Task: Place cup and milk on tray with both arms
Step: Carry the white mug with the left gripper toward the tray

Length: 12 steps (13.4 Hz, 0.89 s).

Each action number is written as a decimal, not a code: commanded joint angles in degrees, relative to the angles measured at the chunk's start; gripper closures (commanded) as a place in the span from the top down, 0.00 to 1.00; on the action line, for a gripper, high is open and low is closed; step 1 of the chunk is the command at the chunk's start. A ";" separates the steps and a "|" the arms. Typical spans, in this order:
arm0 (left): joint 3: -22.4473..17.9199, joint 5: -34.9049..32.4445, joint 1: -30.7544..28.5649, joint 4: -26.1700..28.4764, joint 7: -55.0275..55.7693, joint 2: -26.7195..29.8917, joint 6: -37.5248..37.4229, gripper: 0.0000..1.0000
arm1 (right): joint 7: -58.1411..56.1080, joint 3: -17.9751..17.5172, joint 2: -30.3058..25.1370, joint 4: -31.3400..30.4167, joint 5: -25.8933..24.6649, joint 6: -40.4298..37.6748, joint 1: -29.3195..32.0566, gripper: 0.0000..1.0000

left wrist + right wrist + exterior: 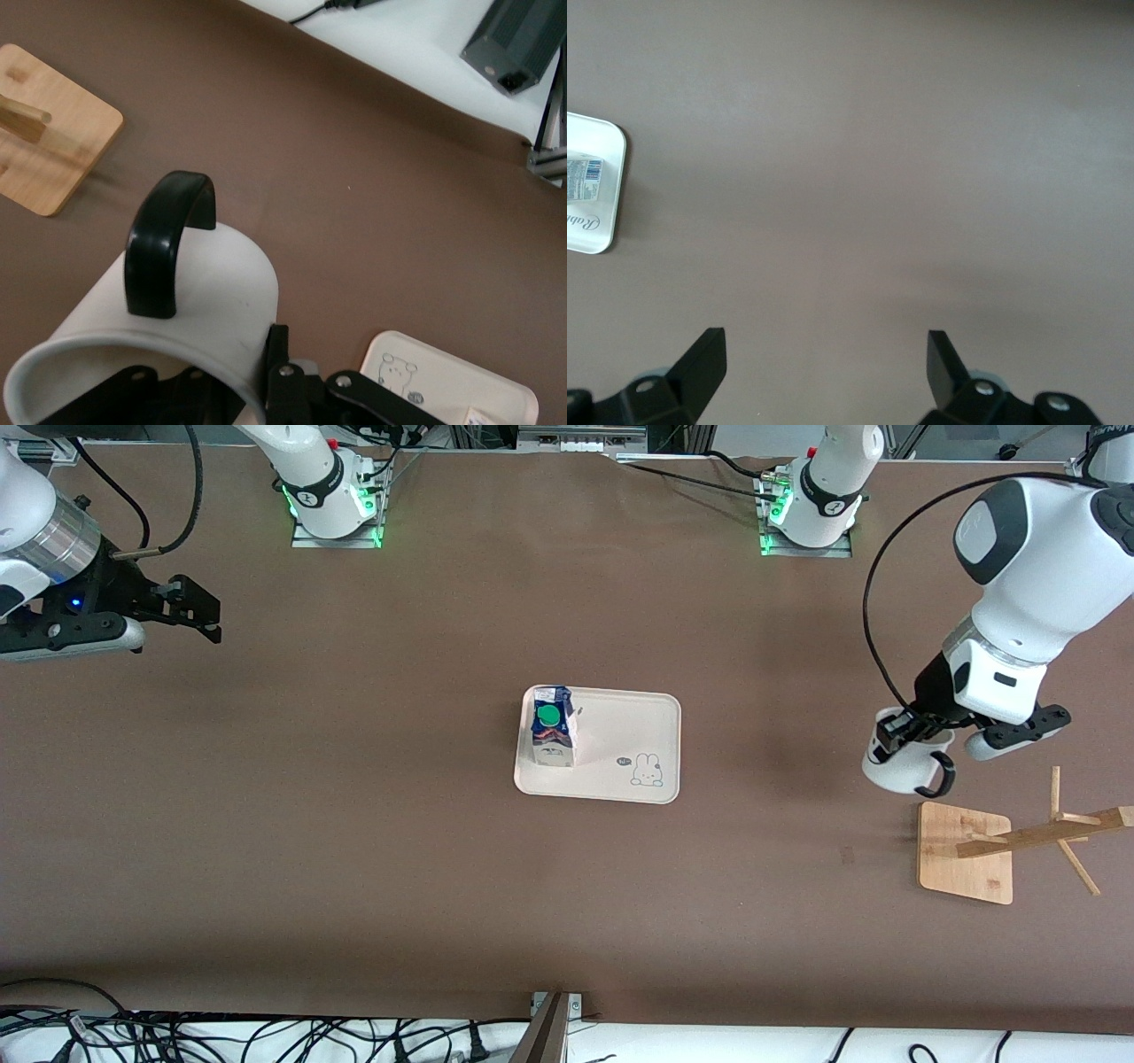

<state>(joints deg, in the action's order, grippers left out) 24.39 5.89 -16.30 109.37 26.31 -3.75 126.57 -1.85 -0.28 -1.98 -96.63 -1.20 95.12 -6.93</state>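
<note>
Milk (553, 727): upright on tray (642, 722).
Left claw (905, 735): grasping cup (899, 766) above bench (354, 824).
Right claw (826, 363): released, waiting.

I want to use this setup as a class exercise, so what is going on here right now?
Two robot arms are loading a tray. The milk already stands upright on the tray, at its end toward the right arm. The left gripper grips the cup by its rim, near the left arm's end of the table, beside a wooden rack and well short of the tray. The right gripper is open and empty, waiting over bare table at the right arm's end.
</note>
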 commanded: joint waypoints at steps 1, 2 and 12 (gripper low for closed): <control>4.51 1.06 0.22 -4.07 -1.96 -3.29 -5.09 0.00 | -0.69 -0.16 0.49 1.18 0.06 -0.46 -0.01 1.00; 6.18 1.06 0.31 -4.77 -3.18 -3.20 -8.93 0.00 | -0.69 -0.16 0.49 1.18 0.05 -0.55 -0.01 1.00; 7.77 0.88 3.12 -20.86 -11.54 -11.02 -33.23 0.00 | -0.69 -0.16 0.49 1.09 0.05 -0.90 0.07 1.00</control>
<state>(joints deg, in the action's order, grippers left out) 32.00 6.21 -13.43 91.29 16.41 -13.43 95.56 -1.88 -0.31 -1.90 -96.62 -1.20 95.08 -6.94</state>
